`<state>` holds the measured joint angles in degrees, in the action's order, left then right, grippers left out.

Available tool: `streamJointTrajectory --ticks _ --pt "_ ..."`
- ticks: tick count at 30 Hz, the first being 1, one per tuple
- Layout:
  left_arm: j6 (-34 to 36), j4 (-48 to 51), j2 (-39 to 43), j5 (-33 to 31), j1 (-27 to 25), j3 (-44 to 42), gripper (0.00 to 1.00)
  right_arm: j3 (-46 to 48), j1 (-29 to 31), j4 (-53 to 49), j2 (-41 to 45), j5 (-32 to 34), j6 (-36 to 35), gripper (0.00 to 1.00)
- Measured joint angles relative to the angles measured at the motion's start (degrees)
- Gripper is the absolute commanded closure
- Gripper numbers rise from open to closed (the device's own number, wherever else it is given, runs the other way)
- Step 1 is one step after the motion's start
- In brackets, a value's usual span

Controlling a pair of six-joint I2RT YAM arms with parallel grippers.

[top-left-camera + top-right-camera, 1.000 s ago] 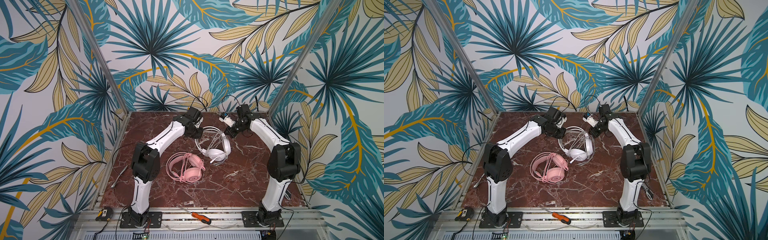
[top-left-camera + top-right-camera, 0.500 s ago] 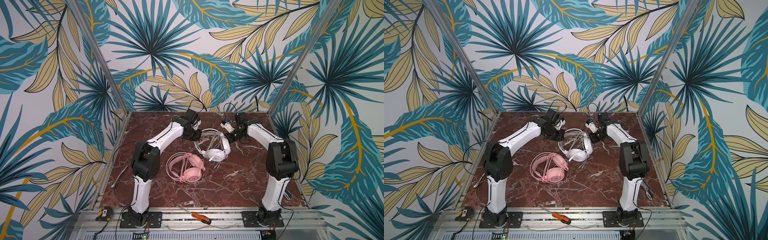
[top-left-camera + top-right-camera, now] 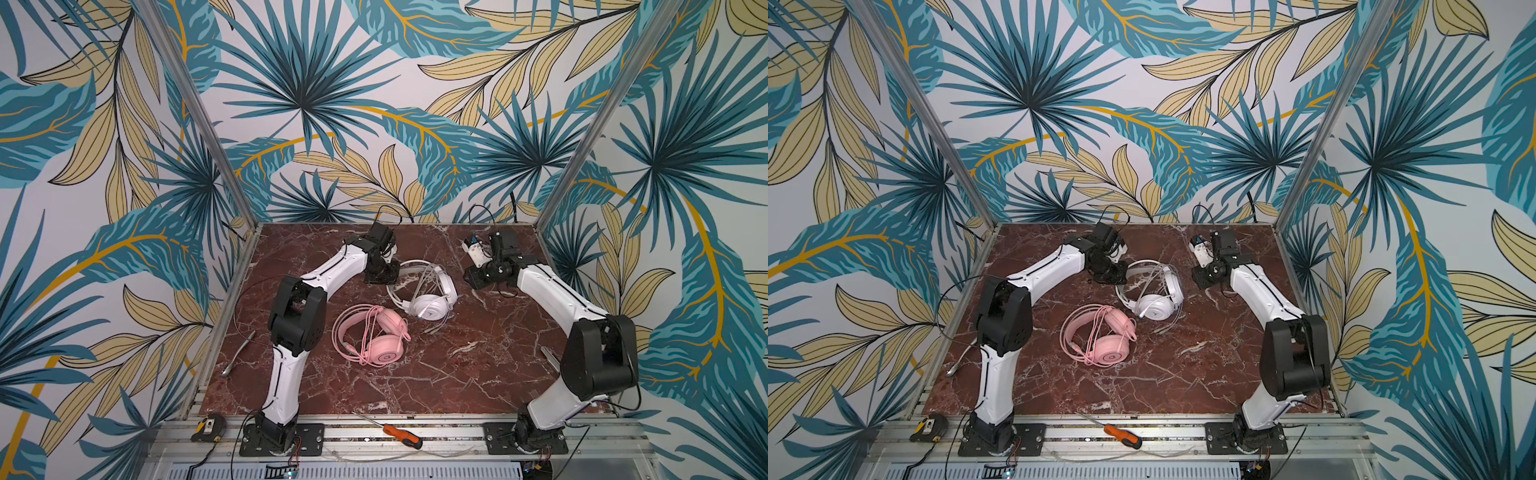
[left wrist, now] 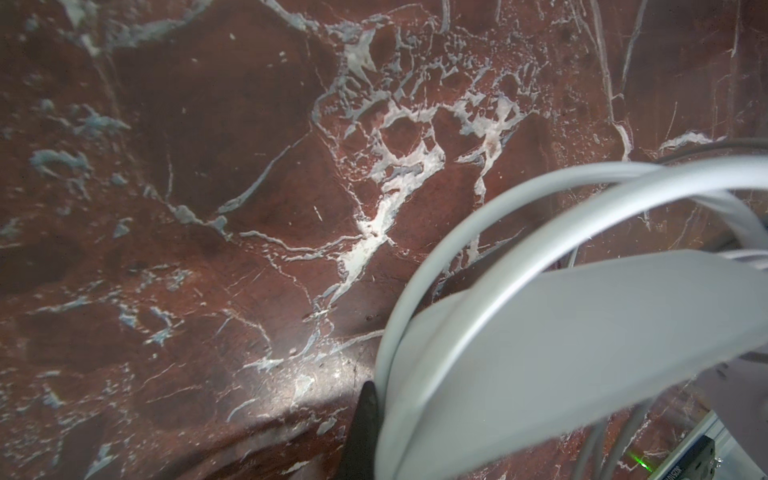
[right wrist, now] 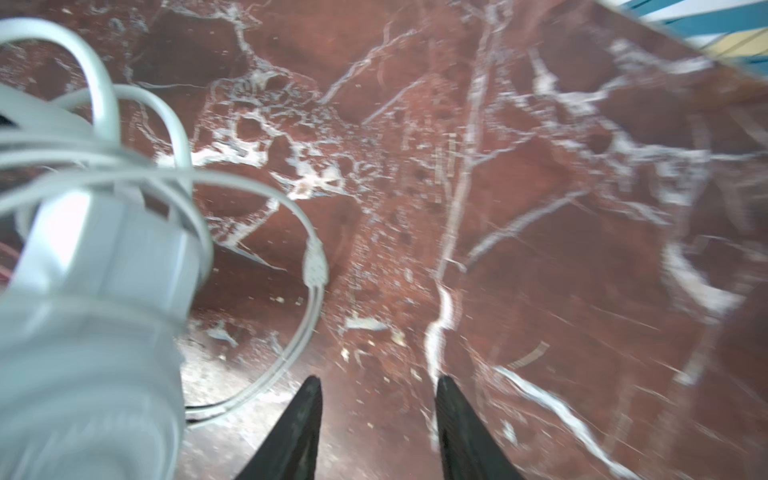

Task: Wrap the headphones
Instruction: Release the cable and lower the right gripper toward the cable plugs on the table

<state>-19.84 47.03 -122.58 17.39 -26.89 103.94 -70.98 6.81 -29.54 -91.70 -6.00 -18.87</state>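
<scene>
- Black jaws of the right gripper (image 5: pixel 379 384) stand apart with nothing between them, low over the red marble table (image 5: pixel 582 249).
- Just beside that gripper, a slack loop of the white cable (image 5: pixel 309 324) lies on the stone with its splitter (image 5: pixel 314 266); nothing holds it.
- The left gripper (image 3: pixel 384 277) is clenched and sits down at the headband of the white headset (image 3: pixel 430 305).
- In the left wrist view one dark fingertip (image 4: pixel 365 415) rests against the band's edge. Whether it actually pinches the band or a strand, I cannot tell.
- The white headset lies flat between the two grippers, toward the rear of the table. Several turns of cable cross its band and earcup, and a short tail trails out toward the front.
- The pink headset (image 3: pixel 384 353) lies just in front of the white one, apart from both grippers, with its own cable already looped across its band.
- Step in hand, as I judge it: winding the white cable, close to the last turns, with the left arm steadying the band.
- The next move calls for the right gripper to close on the slack loop near the splitter, then carry it over the band and tuck it.
- A thin cable lying flat on stone is hard to pinch, and a hard pull could drag the headset.
</scene>
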Motion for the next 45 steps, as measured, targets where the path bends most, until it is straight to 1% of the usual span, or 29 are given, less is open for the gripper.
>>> streamJointTrajectory --ticks 3,7,11,13,16,20,24,28,30,35,38,45 --pt "-0.74 -0.13 -0.55 0.0 0.33 0.0 1.0 4.66 -0.11 0.72 6.14 0.24 -4.72 0.5" --pt "-1.84 -0.17 -1.6 -0.04 0.48 0.02 1.0 9.84 0.04 -1.42 14.84 -3.72 -16.96 0.49" --pt "-3.17 -0.2 -3.15 -0.13 0.57 0.37 1.0 11.85 1.2 -6.38 21.14 -6.69 -27.74 0.49" --pt "-4.13 -0.17 -3.85 -0.33 0.61 0.68 1.0 12.28 2.8 -9.25 23.89 -7.34 -32.54 0.49" --pt "-5.64 -0.24 -4.87 -0.66 0.79 1.44 1.0 13.05 6.6 -12.55 27.41 -7.37 -37.53 0.48" --pt "-7.43 -0.22 -5.95 -1.18 0.96 2.12 1.0 13.35 12.5 -15.26 29.75 -7.32 -40.87 0.47" --pt "-9.64 -0.09 -6.49 -1.99 1.01 2.19 1.0 14.82 19.45 -15.45 28.81 -6.86 -42.84 0.46" --pt "-11.78 -0.04 -6.56 -3.69 1.01 2.19 1.0 17.79 23.23 -14.56 24.52 -4.61 -45.16 0.46" --pt "-12.76 0.02 -6.58 -5.07 1.03 2.19 1.0 19.3 24.57 -13.22 21.86 -3.1 -46.42 0.42" --pt "-14.73 0.39 -6.78 -7.76 1.03 2.19 1.0 20.87 27.02 -8.07 17.09 -1.2 -48.59 0.41" --pt "-15.76 0.48 -6.8 -9.31 1.01 2.19 1.0 20.65 27.32 -4.83 13.84 0.37 -50.49 0.41" --pt "-17.29 0.74 -7.65 -11.17 1.01 3.23 1.0 16.94 27.32 -2.38 3.87 6.47 -55.47 0.41"
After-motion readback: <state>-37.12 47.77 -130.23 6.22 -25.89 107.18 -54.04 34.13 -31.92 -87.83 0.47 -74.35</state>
